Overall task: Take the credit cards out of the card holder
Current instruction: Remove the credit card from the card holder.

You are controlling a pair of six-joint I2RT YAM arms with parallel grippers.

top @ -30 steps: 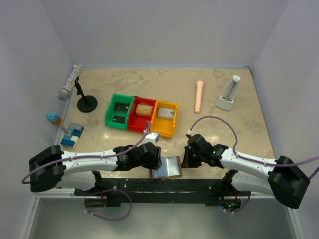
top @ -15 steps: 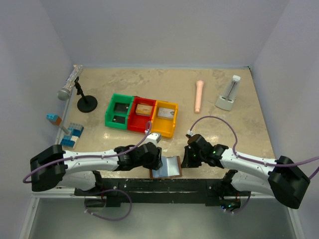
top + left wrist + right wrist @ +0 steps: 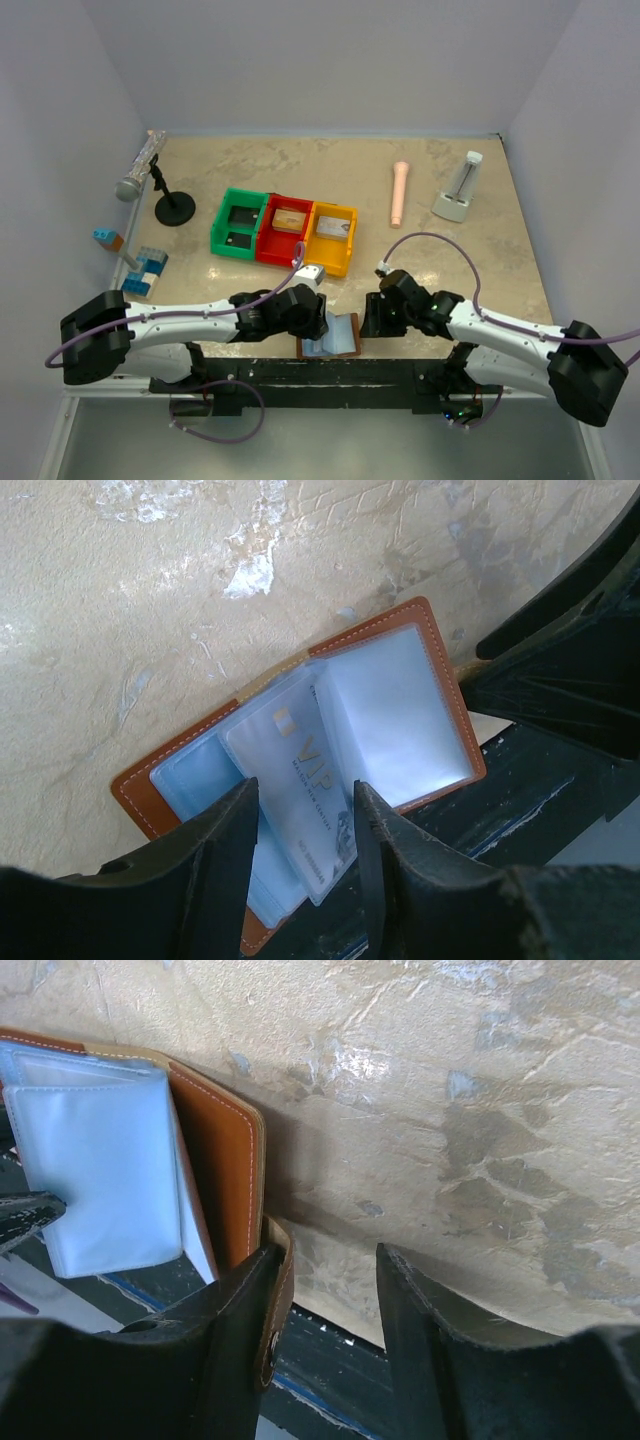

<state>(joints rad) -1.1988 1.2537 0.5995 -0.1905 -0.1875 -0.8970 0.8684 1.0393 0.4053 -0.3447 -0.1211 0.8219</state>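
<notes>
Brown leather card holder [image 3: 331,336] lies open at the table's [image 3: 450,260] near edge, partly over the black rail [image 3: 300,375], long axis running left-right between the 2 arms. Left gripper [image 3: 303,795], jaws apart, hangs directly above, straddling the VIP card [image 3: 300,760]. Right gripper [image 3: 330,1255], also gaping and empty, sits just beside the holder's right rim, with bare marble beyond, short of the 3 bins [image 3: 285,230].

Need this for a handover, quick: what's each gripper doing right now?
Left gripper: open, astride a VIP card in the card holder.
Right gripper: open, holding nothing.
</notes>
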